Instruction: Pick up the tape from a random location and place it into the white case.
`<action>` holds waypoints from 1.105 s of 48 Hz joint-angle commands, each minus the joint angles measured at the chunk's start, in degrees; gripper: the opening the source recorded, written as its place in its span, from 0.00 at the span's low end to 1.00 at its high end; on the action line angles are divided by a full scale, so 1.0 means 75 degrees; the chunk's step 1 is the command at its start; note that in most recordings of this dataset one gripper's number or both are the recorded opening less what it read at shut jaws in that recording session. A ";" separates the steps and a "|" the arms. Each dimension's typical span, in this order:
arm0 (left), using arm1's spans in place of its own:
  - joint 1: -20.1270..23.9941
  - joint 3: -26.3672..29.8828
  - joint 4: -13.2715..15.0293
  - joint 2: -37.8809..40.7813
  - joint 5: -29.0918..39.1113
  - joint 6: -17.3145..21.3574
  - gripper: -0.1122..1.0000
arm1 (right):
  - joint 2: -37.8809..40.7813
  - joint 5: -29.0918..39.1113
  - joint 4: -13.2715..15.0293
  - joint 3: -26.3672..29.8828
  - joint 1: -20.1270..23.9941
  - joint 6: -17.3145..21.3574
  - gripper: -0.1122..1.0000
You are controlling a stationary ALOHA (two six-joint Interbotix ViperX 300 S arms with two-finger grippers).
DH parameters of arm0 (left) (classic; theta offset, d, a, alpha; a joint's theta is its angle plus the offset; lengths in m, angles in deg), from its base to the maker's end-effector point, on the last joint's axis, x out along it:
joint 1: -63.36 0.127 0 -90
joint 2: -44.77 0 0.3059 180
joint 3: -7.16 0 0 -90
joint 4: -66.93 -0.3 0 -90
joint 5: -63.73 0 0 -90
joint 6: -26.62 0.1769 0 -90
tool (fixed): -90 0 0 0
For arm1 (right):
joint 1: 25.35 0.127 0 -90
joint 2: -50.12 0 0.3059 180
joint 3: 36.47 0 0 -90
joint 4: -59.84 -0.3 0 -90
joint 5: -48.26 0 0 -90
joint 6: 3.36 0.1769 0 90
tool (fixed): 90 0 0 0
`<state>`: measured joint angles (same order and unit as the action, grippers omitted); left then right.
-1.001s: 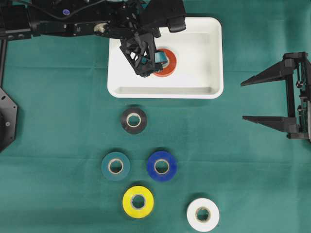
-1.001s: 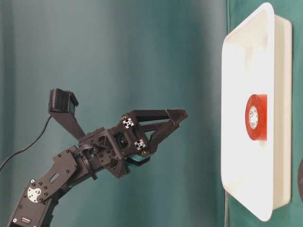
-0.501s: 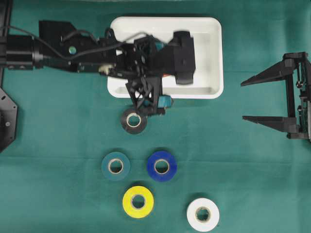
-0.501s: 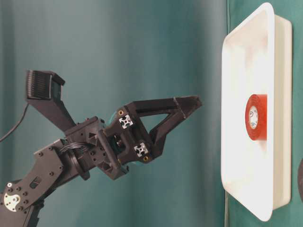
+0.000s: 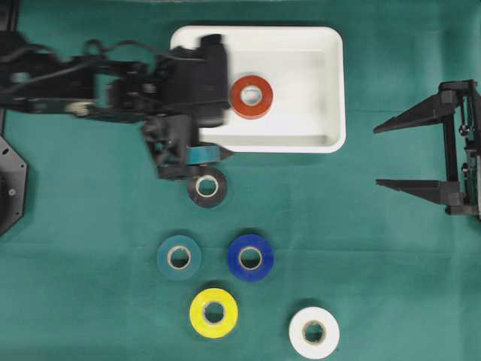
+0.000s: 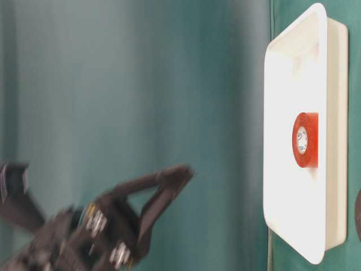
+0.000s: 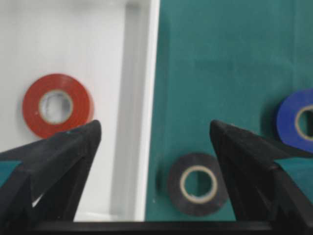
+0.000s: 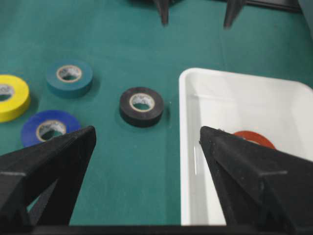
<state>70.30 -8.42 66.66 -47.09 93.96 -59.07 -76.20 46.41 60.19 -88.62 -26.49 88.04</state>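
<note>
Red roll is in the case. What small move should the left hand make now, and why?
Probably keep drawing the open left hand up and back, since the red roll is in the case, and leave the black tape roll. That roll lies flat on the cloth just outside the white case, nearest the hand, and shows between its fingers in the left wrist view.

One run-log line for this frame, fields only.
red tape: flat in white case | left gripper: open, empty, over black tape | right gripper: open, empty, parked | five rolls on cloth
</note>
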 commanded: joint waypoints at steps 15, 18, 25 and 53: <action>-0.0012 -0.2039 0.0023 -0.2930 -0.1008 -0.0035 0.99 | 0.0000 -0.0023 -0.0023 0.0199 0.0000 0.0000 0.92; -0.0012 -0.2309 0.0023 -0.3293 -0.1148 -0.0035 0.99 | 0.0000 -0.0023 -0.0023 0.0199 0.0000 0.0000 0.92; 0.0000 -0.2918 0.0023 -0.4008 -0.1359 -0.0035 0.99 | 0.0023 0.0035 -0.0023 0.0176 0.0000 0.0000 0.92; -0.0047 -0.5238 0.0035 -0.5332 -0.3129 -0.0012 0.98 | 0.0129 0.0152 -0.0023 0.0141 0.0000 0.0000 0.92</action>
<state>70.13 -47.26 66.84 -86.29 71.99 -59.25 -75.41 47.73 60.10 -88.62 -26.49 88.04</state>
